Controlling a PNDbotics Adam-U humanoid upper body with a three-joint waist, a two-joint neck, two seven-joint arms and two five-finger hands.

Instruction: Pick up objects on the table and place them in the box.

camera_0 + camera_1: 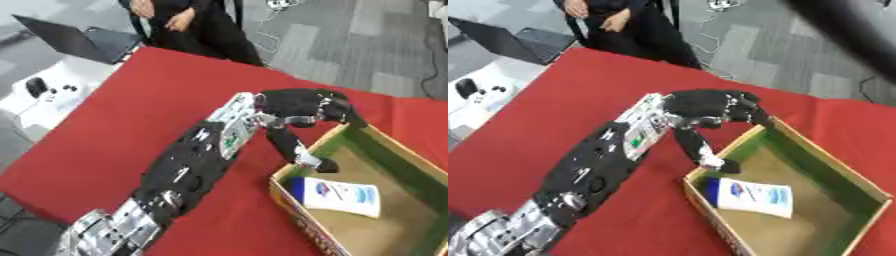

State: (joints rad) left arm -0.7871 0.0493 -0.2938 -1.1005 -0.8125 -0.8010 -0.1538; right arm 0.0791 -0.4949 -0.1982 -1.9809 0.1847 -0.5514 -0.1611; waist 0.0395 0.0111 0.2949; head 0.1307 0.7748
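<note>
A cardboard box [833,170] with green inner walls stands on the red table at the right. Inside, near its left end, a white bottle [750,197] with blue and red print lies flat on the brown floor. My left hand [302,106] hovers over the box's far left corner, with the arm coming in from the lower left. Its fingers [339,107] bend down at the corner, and the thumb [302,152] reaches down to the box's left rim, spread well away from them. It holds nothing. My right hand does not show.
Red cloth [149,115] covers the table left of the box. A black laptop [74,42] and a white stand with black items [44,90] lie beyond the far left edge. A dark blurred shape [846,32] crosses the upper right corner.
</note>
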